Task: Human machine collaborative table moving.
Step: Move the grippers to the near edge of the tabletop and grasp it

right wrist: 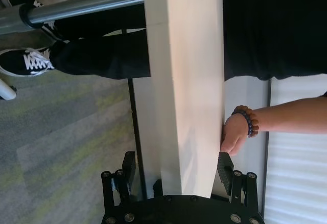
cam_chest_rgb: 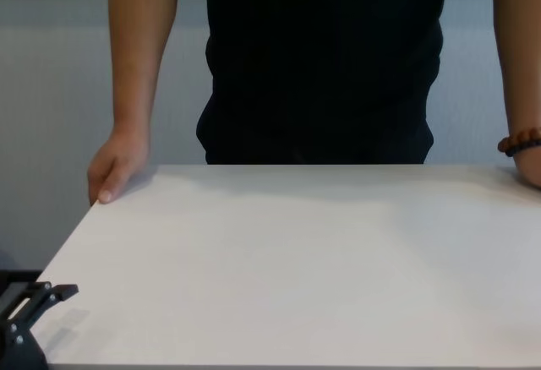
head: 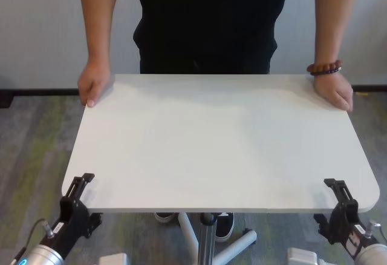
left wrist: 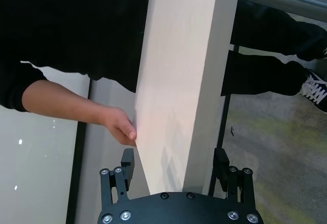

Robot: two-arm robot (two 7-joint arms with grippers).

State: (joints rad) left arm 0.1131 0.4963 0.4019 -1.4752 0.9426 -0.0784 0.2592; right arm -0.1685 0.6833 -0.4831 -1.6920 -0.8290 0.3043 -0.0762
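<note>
Soft, even room light falls from above onto my table (head: pixel 224 144), which shows no glare. A faint shadow lies along the far edge beneath the person (head: pixel 211 23), whose black shirt swallows all detail. Near my left pincer (left wrist: pixel 173 170) the tabletop glows warm and washed-out; its shadow smudges the surface.

2 arms low and forward, symmetric.
Left gripper (head: pixel 81 183) and right gripper (head: pixel 338 187) both had fingers spread wide.

You have the worktop (head: pixel 217 144) between you and the person (head: pixel 211 23), whose hands hold its far corners. Your left pincer (head: pixel 80 186) straddles the near left corner, right pincer (head: pixel 340 191) the near right.
</note>
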